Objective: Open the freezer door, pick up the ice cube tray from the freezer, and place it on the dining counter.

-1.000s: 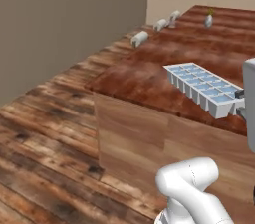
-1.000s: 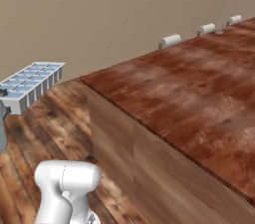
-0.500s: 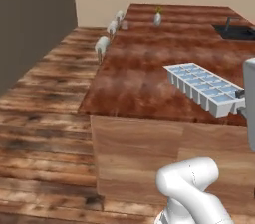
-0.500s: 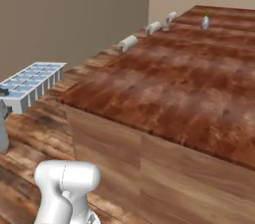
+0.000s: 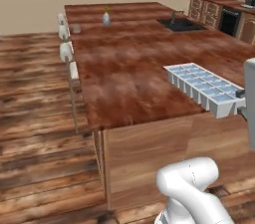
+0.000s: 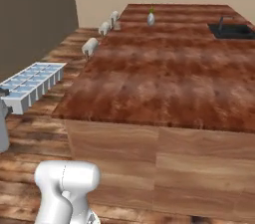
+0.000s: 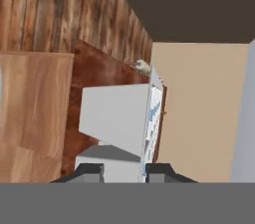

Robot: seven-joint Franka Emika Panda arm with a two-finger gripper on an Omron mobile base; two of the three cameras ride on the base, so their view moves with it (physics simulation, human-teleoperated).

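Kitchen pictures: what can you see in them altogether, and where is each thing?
ice cube tray: one, pale grey with light blue cells, held level in the air at the near end of the island.
dining counter: one, glossy reddish-brown island top.
sink: one, dark, set into the island's far right side.
vase: one, small, pale, at the island's far end.
stools: about four, whitish, along the island's left side.
wall cabinets: brown, far right.
floor: brown planks.
gripper: one, dark tips, shut on the tray's end.

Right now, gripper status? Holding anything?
Gripper: closed on one end of the pale grey-white ice cube tray with light blue cells, held level in the air, not yet set on the dark reddish-brown wooden dining counter.
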